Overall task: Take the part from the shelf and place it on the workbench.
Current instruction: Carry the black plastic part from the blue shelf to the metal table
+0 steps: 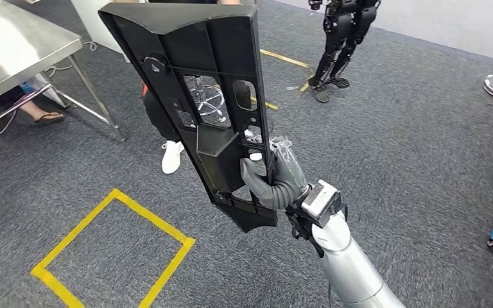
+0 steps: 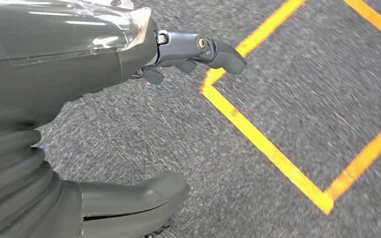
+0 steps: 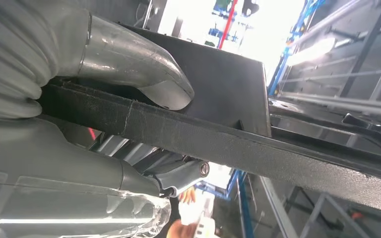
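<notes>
A long black plastic part [image 1: 196, 83] with ribs and cut-outs stands tilted upright in the middle of the head view. My right hand [image 1: 275, 181] grips its lower edge, thumb on one face and fingers behind the other. In the right wrist view the part's dark edge [image 3: 258, 144] runs between the thumb [image 3: 134, 59] and the fingers below it. My left hand [image 2: 129, 54] hangs over grey carpet with nothing in it, its fingers [image 2: 213, 49] apart from the thumb [image 2: 139, 198]. The corner of a steel workbench [image 1: 13, 45] shows at the upper left.
A yellow tape square [image 1: 112, 250] marks the carpet at lower left. A person's white shoe [image 1: 172, 156] and a chrome stool base [image 1: 207, 97] show behind the part. Another person's sandalled foot [image 1: 48, 117] is under the workbench. A dark humanoid robot [image 1: 340, 38] stands far ahead.
</notes>
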Robot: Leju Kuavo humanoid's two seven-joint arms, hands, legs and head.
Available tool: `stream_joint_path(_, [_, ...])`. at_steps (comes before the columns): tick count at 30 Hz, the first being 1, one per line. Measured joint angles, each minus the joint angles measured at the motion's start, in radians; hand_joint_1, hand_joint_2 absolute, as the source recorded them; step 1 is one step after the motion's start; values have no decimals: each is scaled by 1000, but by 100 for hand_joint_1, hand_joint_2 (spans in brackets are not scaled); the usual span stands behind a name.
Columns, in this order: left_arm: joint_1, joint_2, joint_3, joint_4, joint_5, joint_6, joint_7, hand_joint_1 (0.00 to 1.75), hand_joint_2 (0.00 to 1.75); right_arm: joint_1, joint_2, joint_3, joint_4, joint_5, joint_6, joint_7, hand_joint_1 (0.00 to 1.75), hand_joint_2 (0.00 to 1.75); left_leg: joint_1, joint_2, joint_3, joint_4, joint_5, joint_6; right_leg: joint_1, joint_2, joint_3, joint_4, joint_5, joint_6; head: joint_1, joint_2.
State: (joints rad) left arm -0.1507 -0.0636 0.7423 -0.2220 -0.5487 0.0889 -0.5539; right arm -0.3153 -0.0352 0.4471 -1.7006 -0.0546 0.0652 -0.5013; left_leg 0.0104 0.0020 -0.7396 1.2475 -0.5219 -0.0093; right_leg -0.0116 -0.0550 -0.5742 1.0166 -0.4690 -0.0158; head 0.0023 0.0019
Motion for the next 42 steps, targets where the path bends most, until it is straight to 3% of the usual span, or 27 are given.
stream_joint_path(1, [0, 1, 0, 0, 0, 0, 0, 0, 175, 0, 0, 0, 0, 0, 0, 0, 175, 175, -1, 12, 37, -71, 37, 3, 1, -10, 3, 0, -2, 1, 0, 0])
stream_joint_path(3, [-3, 2, 0, 0, 0, 0, 0, 0, 175, -2, 1, 0, 0, 0, 0, 0, 175, 175, -8, 43, 103, -195, 81, 12, 6, -26, 8, 0, -8, 7, 0, 0])
stream_joint_path(5, [-5, 3, 0, 0, 0, 0, 0, 0, 175, -3, 3, -1, 0, 0, 0, 0, 175, 175, -17, 49, 120, -232, 84, 22, 11, -41, 11, -1, -13, 15, 1, 0])
stream_joint_path(7, [-4, 4, 0, 0, 0, 0, 0, 0, 175, -4, 6, -2, -1, 0, 0, 0, 175, 175, -16, 27, 123, -240, 88, 32, 13, -54, 12, -2, -17, 25, 1, 0])
stream_joint_path(9, [-5, 3, 1, 0, 0, 2, 4, 0, 175, -5, 9, -5, -4, 2, 0, 0, 175, 175, -11, 8, 134, -253, 97, 42, 12, -20, 0, 33, -35, 31, 1, 0])
stream_joint_path(11, [-9, 1, 1, 0, 0, 4, 8, 0, 175, -4, 9, -11, -7, 7, 1, 2, 175, 175, -6, -13, 141, -259, 100, 48, 7, 33, -58, 152, -84, 27, 3, 0])
stream_joint_path(13, [-11, 1, 1, 0, 0, 5, 11, 0, 175, -1, 9, -19, -8, 11, 2, 6, 175, 175, -5, -40, 141, -259, 99, 49, 5, 50, -128, 274, -121, 28, 4, 0])
stream_joint_path(14, [-10, 0, 1, 0, 0, 5, 12, 0, 175, -1, 8, -21, -8, 13, 4, 9, 175, 175, -4, -53, 141, -259, 99, 48, 3, 51, -141, 287, -117, 34, 4, 0])
stream_joint_path(15, [-10, -1, 1, 0, 0, 5, 13, 0, 175, -1, 9, -22, -9, 15, 6, 11, 175, 175, -3, -67, 142, -258, 98, 47, 1, 52, -132, 257, -96, 45, 4, 0])
stream_joint_path(17, [-9, -3, 1, 0, 0, 5, 14, 0, 175, -3, 11, -23, -10, 17, 9, 15, 175, 175, -2, -94, 142, -251, 94, 39, -10, 79, -73, 120, -33, 67, 5, 0])
stream_joint_path(18, [-10, -3, 1, 0, 0, 5, 14, 0, 175, -4, 12, -23, -10, 17, 9, 16, 175, 175, -2, -106, 140, -245, 90, 33, -14, 93, -44, 60, -9, 70, 5, 0])
stream_joint_path(20, [-9, -2, 1, -1, 1, 6, 14, 0, 175, -5, 15, -24, -11, 18, 10, 18, 175, 175, -3, -123, 132, -238, 86, 21, -16, 109, -21, 14, 6, 59, 4, 0])
stream_joint_path(22, [-6, -2, 1, -1, 1, 6, 14, 0, 175, -6, 19, -25, -12, 18, 11, 19, 175, 175, 0, -132, 127, -238, 86, 14, -14, 91, -19, 14, 8, 43, 4, 0])
stream_joint_path(24, [-4, -2, 1, 0, 2, 6, 14, 0, 175, -8, 25, -25, -12, 19, 12, 19, 175, 175, 0, -95, 113, -208, 66, 6, -16, 74, -15, 12, 8, 31, 1, 0])
stream_joint_path(26, [-7, -3, 1, 0, 2, 6, 14, 0, 175, -8, 29, -25, -13, 21, 12, 20, 175, 175, -1, -32, 61, -100, 10, -1, -11, 54, -12, 11, 5, 20, -2, 0])
stream_joint_path(28, [-7, -4, 1, 0, 2, 7, 14, 0, 175, -4, 28, -26, -14, 23, 13, 20, 175, 175, 0, -8, -9, 30, -41, -3, -5, 31, -11, 11, 0, 14, -3, 0])
stream_joint_path(29, [-5, -4, 1, 0, 2, 8, 15, 0, 175, -2, 28, -27, -14, 25, 13, 20, 175, 175, 0, -5, -26, 57, -43, -2, -2, 19, -11, 11, -1, 12, -3, 0])
stream_joint_path(30, [-4, -5, 1, 0, 2, 9, 15, 0, 175, 1, 28, -28, -14, 26, 14, 20, 175, 175, 0, -4, -24, 49, -27, 2, 0, 8, -9, 11, -3, 10, -3, 0])
stream_joint_path(31, [-3, -5, 1, 0, 2, 11, 15, 0, 175, 1, 28, -29, -14, 27, 15, 20, 175, 175, -2, 2, 3, -4, 5, 8, 3, -3, -7, 11, -5, 8, -3, 0])
stream_joint_path(33, [-4, -3, 1, -1, 1, 15, 15, 0, 175, 2, 28, -30, -14, 28, 15, 18, 175, 175, -11, 38, 78, -142, 65, 25, 10, -23, 0, 11, -10, 8, -3, 0])
stream_joint_path(35, [-7, -2, 1, -2, -1, 16, 15, 0, 175, 2, 27, -31, -14, 30, 15, 16, 175, 175, -23, 65, 116, -215, 81, 37, 15, -41, 4, 10, -15, 13, -2, 0])
stream_joint_path(38, [-5, -1, 1, -2, -5, 17, 17, 0, 175, 1, 24, -32, -15, 30, 15, 15, 175, 175, -26, 39, 124, -234, 85, 45, 17, -61, 10, 9, -22, 26, -2, 0])
stream_joint_path(40, [-6, -3, 2, -2, -4, 17, 19, 0, 175, 1, 20, -34, -18, 28, 13, 11, 175, 175, -17, 16, 139, -251, 95, 53, 16, -19, -7, 58, -47, 29, -1, 0])
stream_joint_path(42, [-10, -5, 2, -2, -2, 17, 19, 0, 175, 6, 16, -38, -19, 26, 10, 8, 175, 175, -11, -9, 145, -258, 99, 57, 11, 34, -67, 178, -94, 27, 2, 0])
